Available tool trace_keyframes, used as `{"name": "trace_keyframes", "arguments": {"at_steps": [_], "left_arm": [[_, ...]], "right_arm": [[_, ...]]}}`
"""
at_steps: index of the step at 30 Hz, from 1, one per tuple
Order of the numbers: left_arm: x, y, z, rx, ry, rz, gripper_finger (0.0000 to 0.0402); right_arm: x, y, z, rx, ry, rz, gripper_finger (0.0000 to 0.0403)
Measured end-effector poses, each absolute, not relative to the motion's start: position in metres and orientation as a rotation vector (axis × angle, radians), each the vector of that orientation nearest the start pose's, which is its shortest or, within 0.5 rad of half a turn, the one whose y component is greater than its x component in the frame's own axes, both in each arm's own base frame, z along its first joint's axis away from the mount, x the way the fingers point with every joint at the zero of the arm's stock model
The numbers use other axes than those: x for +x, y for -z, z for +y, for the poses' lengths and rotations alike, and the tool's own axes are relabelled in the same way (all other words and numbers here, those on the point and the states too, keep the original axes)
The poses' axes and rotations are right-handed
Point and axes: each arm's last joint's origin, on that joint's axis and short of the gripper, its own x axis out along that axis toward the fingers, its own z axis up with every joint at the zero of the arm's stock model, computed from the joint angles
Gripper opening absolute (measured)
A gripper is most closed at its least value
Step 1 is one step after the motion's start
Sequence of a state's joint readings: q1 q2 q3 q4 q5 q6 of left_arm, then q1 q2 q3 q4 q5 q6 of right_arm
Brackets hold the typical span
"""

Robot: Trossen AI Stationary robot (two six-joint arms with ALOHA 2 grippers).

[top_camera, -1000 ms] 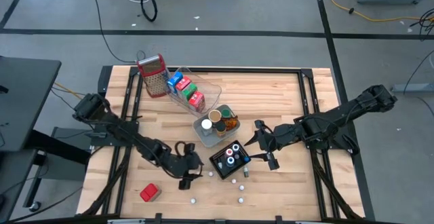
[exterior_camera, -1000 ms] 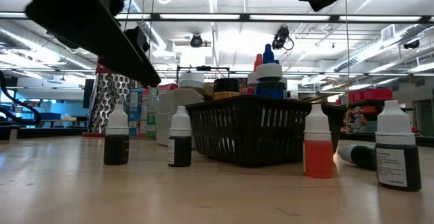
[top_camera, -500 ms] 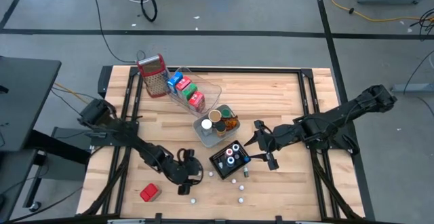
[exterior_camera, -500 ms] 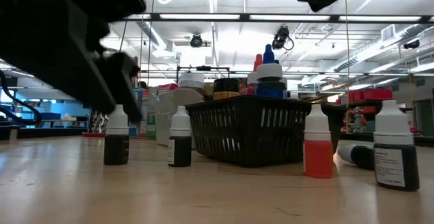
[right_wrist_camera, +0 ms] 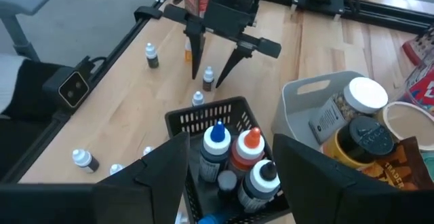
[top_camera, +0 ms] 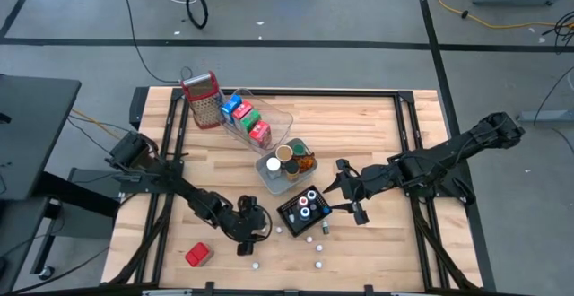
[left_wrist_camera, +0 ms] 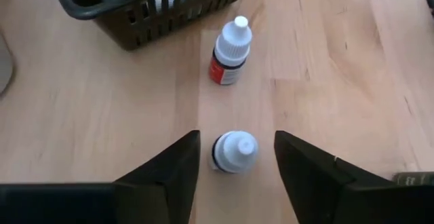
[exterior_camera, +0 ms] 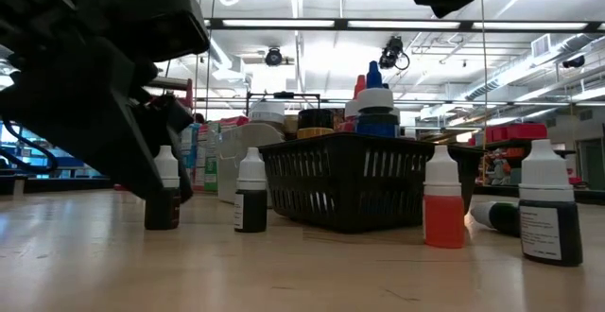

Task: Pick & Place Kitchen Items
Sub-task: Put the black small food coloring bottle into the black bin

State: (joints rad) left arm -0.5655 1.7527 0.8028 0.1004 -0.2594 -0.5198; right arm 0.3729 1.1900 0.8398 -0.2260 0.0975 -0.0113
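My left gripper is open and low over the table, left of the black basket. Its fingers stand on either side of a small white-capped dropper bottle that stands upright on the wood, with gaps on both sides. The same bottle shows in the low view. Another dropper bottle stands between it and the basket. My right gripper is open and empty above the basket's right side. The basket holds several capped bottles.
More dropper bottles stand loose on the table near the basket. A grey tray with jars, a clear tray with cartons and a grater are farther back. A red carton lies near the front left.
My left gripper has come down toward the table and now stands around the dark dropper bottle at the left of the row. The bottle has stayed where it was.
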Motion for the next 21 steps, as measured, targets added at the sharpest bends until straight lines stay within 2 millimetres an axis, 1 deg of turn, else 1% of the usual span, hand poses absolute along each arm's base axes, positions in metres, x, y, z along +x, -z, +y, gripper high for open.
{"name": "trace_keyframes", "arguments": {"at_steps": [5,13,17,21], "left_arm": [[0.2758,-0.1266,-0.1666,-0.148,0.082,0.831,0.0156],[0.2779,-0.1287,-0.1672,-0.132,0.085,0.795,0.0092],[0.2781,-0.1289,-0.1673,-0.135,0.084,0.792,0.0084],[0.2789,-0.1298,-0.1678,-0.160,0.079,0.782,0.0099]], "right_arm": [[0.2372,-0.2683,0.0898,-0.145,-0.271,0.560,0.0223],[0.2372,-0.2683,0.0898,-0.145,-0.271,0.561,0.0223],[0.2372,-0.2683,0.0898,-0.145,-0.271,0.560,0.0223],[0.2372,-0.2683,0.0898,-0.145,-0.271,0.560,0.0223]]}}
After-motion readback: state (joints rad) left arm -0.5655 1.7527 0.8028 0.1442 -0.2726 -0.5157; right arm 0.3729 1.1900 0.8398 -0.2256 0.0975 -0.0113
